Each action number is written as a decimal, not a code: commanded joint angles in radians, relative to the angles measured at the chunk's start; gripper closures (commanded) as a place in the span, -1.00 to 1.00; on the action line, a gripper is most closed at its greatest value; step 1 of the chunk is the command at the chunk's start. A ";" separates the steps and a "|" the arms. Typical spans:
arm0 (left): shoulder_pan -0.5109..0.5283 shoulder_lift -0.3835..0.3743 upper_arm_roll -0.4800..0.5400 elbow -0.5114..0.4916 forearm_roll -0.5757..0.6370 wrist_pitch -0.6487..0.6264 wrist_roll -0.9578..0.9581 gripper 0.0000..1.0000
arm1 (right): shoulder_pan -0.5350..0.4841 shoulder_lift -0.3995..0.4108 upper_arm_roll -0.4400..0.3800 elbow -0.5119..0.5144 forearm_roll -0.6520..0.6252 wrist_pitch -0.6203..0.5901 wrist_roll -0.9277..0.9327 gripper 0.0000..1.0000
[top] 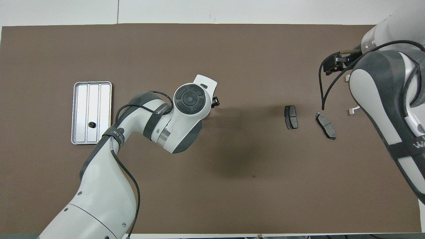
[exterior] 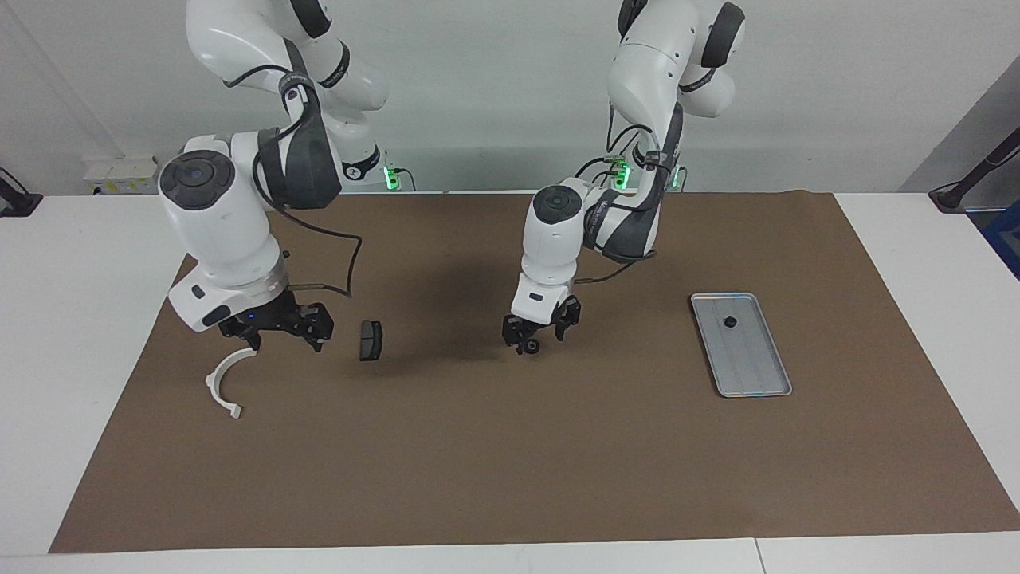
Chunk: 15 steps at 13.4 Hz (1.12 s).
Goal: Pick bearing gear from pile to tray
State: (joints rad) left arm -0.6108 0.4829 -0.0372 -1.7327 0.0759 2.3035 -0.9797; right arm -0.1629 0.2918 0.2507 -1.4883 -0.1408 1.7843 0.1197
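Black bearing gear (exterior: 531, 347) sits between the open fingers of our left gripper (exterior: 540, 331); next we grip it and carry it toward three o'clock, to the tray (exterior: 765, 383).

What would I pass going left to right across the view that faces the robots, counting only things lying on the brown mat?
White arc bracket → dark brake pad → small black round piece → silver tray, with a small black round piece in it. A second brake pad shows only from overhead, so I leave it out.

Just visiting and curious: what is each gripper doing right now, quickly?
Left gripper: open around a small black round piece on the brown mat.
Right gripper: open, empty, over the white curved bracket.
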 commanded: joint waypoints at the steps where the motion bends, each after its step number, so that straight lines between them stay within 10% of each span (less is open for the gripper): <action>1: -0.013 -0.023 0.007 -0.047 0.024 0.024 -0.016 -0.83 | 0.091 -0.133 -0.145 -0.127 0.084 0.004 -0.077 -1.00; 10: -0.017 -0.026 0.007 -0.070 0.024 0.071 -0.020 -0.77 | 0.187 -0.378 -0.203 -0.245 0.099 -0.108 -0.089 -1.00; 15: -0.050 -0.024 0.008 -0.062 0.024 0.071 -0.020 -0.77 | 0.187 -0.379 -0.223 -0.236 0.148 -0.131 -0.087 -1.00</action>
State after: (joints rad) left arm -0.6374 0.4816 -0.0423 -1.7666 0.0765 2.3586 -0.9798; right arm 0.0347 -0.0812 0.0357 -1.7047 -0.0288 1.6585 0.0556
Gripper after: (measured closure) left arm 0.097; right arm 0.000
